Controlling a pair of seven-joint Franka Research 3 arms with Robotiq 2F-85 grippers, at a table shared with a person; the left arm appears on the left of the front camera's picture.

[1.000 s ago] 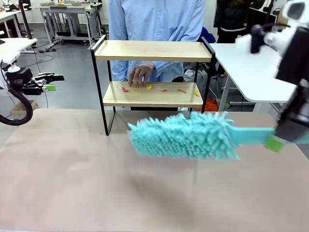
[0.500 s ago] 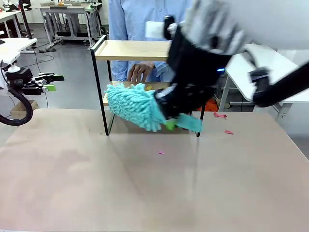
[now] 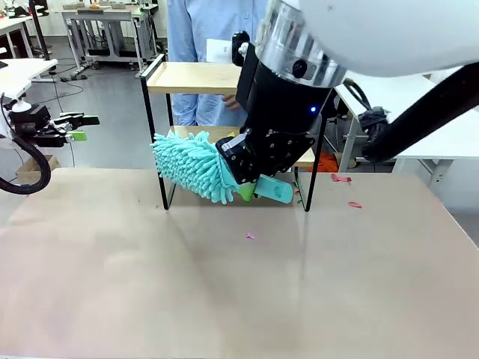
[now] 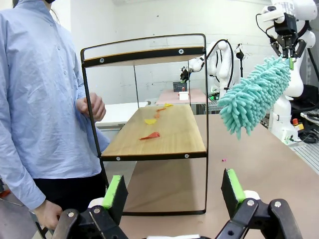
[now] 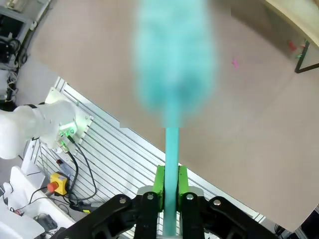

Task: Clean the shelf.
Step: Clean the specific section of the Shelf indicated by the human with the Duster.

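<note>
1. On the far middle of the table (image 3: 224, 299) stands the shelf (image 3: 217, 78). It has two wooden boards in a thin black frame.
2. A person (image 3: 202, 30) in a light blue shirt stands just behind the shelf, on the far side. In the left wrist view, the person's hand (image 4: 92, 106) is held up close to the far edge of the frame.
3. The right gripper (image 3: 251, 187) is in front of the shelf, near the middle. Its jaws are shut tight on the handle of a fluffy teal duster (image 3: 187, 164).
4. In the right wrist view, the two green pads (image 5: 159, 184) squeeze the thin handle between them. The fluffy head is blurry in that view.
5. The fluffy head points to the left. It is on the near side of the shelf, at about the height of the lower board. The left wrist view shows a gap between the duster and the shelf, so they are apart.
6. Small scraps lie on the lower board: a red scrap (image 4: 151, 135) and a yellow scrap (image 4: 150, 121), with more farther along.
7. Pink scraps (image 3: 251, 236) lie on the table too. One is near the middle, and two are to the right of the shelf.
8. The left gripper (image 3: 75, 127) is off at the left side, well apart from the shelf. Its jaws are spread wide with nothing between them.
</note>
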